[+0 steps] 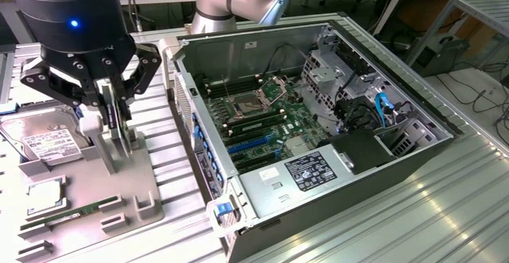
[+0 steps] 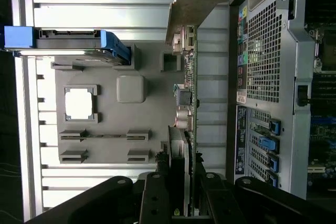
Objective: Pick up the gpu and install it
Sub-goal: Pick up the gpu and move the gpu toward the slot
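Note:
The gpu [image 1: 118,139] hangs on edge from my gripper above the grey parts tray [image 1: 119,206], at the exterior view's left. It is a thin dark card, and its silvery bracket [image 2: 195,3] shows at one end. My gripper [image 1: 114,111] is over its top edge, one finger on each face, and looks shut on the card. In the wrist view the gpu [image 2: 185,103] runs edge-on from between my black fingers [image 2: 157,198] out across the tray [image 2: 105,150]. The card's lower edge is clear of the tray's holder.
An open computer case [image 1: 318,126] lies beside the tray, its motherboard and blue expansion slots [image 1: 250,147] exposed. The tray carries a silver hard drive [image 1: 47,141], a processor chip [image 1: 44,194] and a green RAM stick [image 1: 80,210]. The case's perforated rear wall [image 2: 265,61] stands close to the card.

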`<state>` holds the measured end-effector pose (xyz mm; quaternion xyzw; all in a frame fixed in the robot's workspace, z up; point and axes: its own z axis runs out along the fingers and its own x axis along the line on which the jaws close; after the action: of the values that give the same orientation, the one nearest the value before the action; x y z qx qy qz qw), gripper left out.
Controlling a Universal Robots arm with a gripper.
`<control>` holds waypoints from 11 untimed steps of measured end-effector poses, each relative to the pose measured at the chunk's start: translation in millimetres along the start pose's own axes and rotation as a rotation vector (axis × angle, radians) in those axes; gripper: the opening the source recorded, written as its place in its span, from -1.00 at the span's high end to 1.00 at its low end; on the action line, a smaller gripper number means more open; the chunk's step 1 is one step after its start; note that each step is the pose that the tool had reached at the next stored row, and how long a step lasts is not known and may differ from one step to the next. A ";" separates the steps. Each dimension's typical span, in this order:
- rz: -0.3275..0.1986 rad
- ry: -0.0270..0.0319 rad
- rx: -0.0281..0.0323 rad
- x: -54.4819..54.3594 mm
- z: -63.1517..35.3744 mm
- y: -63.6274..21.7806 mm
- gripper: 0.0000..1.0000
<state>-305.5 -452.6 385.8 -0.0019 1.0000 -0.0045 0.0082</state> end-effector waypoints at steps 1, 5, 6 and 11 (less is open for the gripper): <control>0.000 0.0000 0.0000 0.0 -3.1 0.0 0.45; 0.000 0.0001 0.0001 -0.1 -7.9 -0.1 0.45; 0.000 0.0000 0.0000 -0.1 -9.0 -0.1 0.45; 0.000 0.0000 0.0000 -0.3 -15.2 -0.1 0.45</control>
<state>-305.4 -452.6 401.0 -0.0019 1.0000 -0.0045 0.0082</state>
